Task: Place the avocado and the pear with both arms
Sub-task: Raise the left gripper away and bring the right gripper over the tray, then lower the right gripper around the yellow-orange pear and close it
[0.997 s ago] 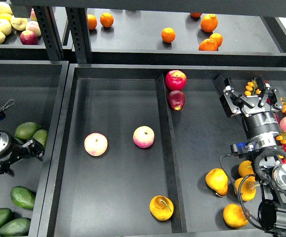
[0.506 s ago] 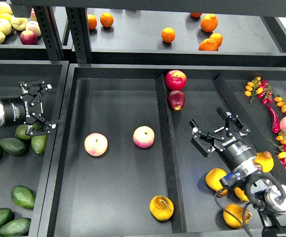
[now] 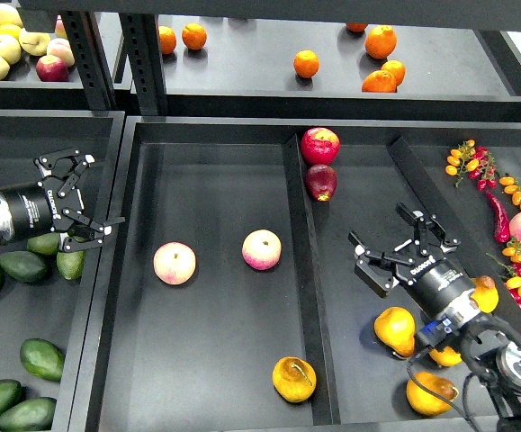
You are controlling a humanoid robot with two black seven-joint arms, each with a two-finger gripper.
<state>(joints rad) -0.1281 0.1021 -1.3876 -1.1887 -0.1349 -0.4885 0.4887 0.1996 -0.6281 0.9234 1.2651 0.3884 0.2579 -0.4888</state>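
Head view, avocado (image 3: 24, 265): long axis roughly left-right, near left edge
pear (image 3: 395, 329): narrow end toward near edge
left gripper (image 3: 87, 207): fingers spread, empty
right gripper (image 3: 393, 255): fingers spread, empty

Two black arms, left gripper (image 3: 87, 195) with slim black linkage fingers (image 3: 69, 163), white lettering on its grey-black cylindrical wrist, right gripper (image 3: 402, 250) alike, blue connector and looping black cables at 5 o'clock

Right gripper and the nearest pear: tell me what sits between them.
Nothing visible. The right gripper hangs open just above the pear in the right compartment, with only bare tray floor between them.
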